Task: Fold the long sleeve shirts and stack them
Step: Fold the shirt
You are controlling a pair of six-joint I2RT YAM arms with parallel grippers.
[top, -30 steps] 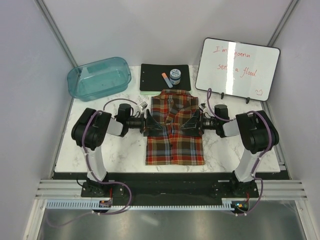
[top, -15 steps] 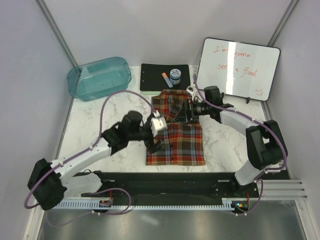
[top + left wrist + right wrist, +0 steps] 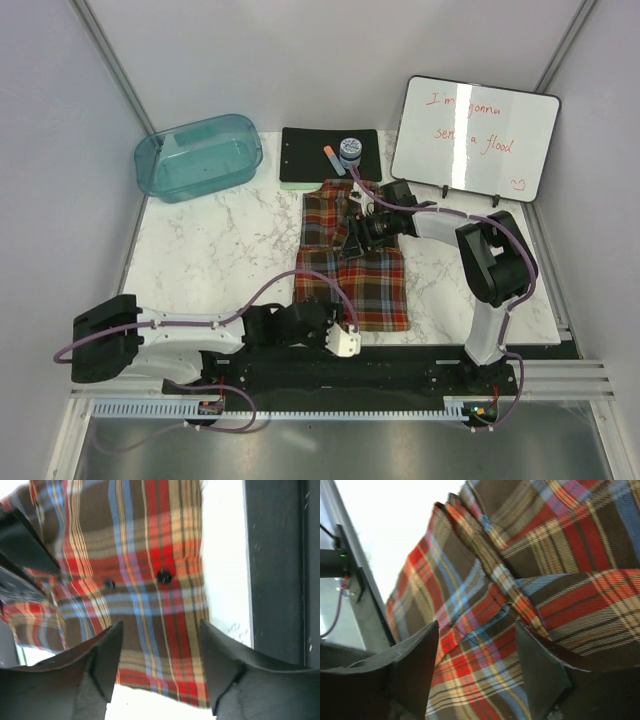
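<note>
The plaid shirt (image 3: 350,265) lies flat in the middle of the marble table (image 3: 220,260). Its long axis runs near to far, with the collar at the far end, just short of the black clipboard (image 3: 330,155), and the hem toward the near edge. The sleeves cannot be seen from above. The left gripper (image 3: 318,312) sits low at the shirt's near left corner, though from above its fingertips are hard to pick out against the dark arm. The right gripper (image 3: 352,228) is over the far half and covers part of the cloth there. Only the left wrist view shows that gripper's (image 3: 161,630) fingers (image 3: 100,665) standing apart, with the shirt (image 3: 145,580) showing beyond the gap. It also shows two dark buttons (image 3: 162,576) and the black strip (image 3: 275,580) along the table's near edge. In the right wrist view the right gripper (image 3: 476,630) also has its fingers (image 3: 415,670) spread. The shirt (image 3: 520,580) rises close behind them in ridged folds, blurred and cut off at the frame, and whether the pads touch it cannot be told. A teal bin (image 3: 200,157) and a whiteboard (image 3: 475,135) stand at the far edge.
</note>
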